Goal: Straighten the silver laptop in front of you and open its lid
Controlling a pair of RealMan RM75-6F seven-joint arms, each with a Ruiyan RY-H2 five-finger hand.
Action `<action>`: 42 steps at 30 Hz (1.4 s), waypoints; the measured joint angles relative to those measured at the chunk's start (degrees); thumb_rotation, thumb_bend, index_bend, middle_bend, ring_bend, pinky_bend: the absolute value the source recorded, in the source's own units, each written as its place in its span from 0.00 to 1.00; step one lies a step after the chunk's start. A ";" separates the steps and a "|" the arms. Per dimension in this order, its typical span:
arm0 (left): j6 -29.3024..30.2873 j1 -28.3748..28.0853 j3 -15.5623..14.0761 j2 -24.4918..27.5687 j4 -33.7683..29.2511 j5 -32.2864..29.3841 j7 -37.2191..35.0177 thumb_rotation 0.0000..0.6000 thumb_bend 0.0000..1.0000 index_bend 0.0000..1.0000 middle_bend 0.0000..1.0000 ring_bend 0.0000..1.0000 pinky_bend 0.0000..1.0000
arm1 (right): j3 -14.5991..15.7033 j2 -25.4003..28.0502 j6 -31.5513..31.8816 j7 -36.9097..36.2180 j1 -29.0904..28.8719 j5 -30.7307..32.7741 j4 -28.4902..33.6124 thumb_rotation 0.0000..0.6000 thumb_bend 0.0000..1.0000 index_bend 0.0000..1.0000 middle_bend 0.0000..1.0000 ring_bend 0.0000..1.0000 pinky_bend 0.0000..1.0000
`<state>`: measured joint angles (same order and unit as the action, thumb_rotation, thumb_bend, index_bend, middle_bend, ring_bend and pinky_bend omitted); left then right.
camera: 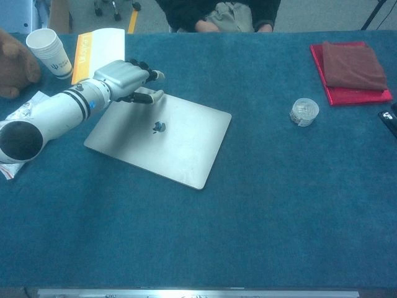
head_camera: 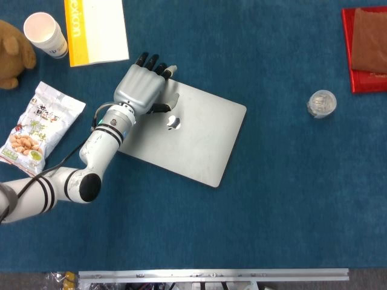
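Silver laptop [head_camera: 181,133] sits lid-down on the blue table [head_camera: 290,199], skewed: far-left corner up near the yellow-edged booklet [head_camera: 97,30], near-right corner pointing toward the robot. Lid closed, logo visible.

Left hand [head_camera: 142,87] is over that far-left corner, palm down, fingers extended past the far edge, holding nothing. Can't tell whether the fingertips touch the lid or just hover. Right hand not in either view.

Step in hand, as I read it: rotate the laptop square. Best bet is flat palm pressure near this corner and a sweep toward the robot, letting the body pivot on the cloth; keep the push low and parallel to the table so the corner doesn't lift. Don't hook the lid seam yet.

Room: open cloth to the right and front of the laptop, plenty to swing into. Left side is tighter: snack bag [head_camera: 39,130], paper cup [head_camera: 45,33] and booklet are near. Small clear container [head_camera: 320,104] and red tray [head_camera: 366,51] are well apart.
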<state>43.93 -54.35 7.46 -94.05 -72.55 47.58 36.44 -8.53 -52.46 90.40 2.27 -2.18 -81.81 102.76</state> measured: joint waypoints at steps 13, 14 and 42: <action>-0.75 -1.49 -1.09 -2.23 4.50 -2.14 0.90 0.00 0.40 0.07 0.18 0.00 0.00 | -0.06 0.10 -0.18 -0.31 0.09 0.32 -0.42 1.00 0.29 0.09 0.08 0.05 0.15; -0.91 -1.63 -1.17 -2.37 4.84 -2.27 0.99 0.00 0.40 0.07 0.18 0.00 0.00 | -0.08 0.09 -0.18 -0.33 0.09 0.33 -0.45 1.00 0.29 0.09 0.08 0.05 0.15; -0.66 -2.48 -3.08 -3.24 7.18 -4.45 3.04 0.00 0.40 0.07 0.27 0.00 0.00 | -0.31 -0.15 -0.01 -0.16 0.35 1.03 -0.69 1.00 0.29 0.09 0.08 0.05 0.15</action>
<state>43.27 -56.83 4.39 -97.29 -65.38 43.13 39.47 -8.85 -52.61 90.39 2.11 -1.83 -80.78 102.08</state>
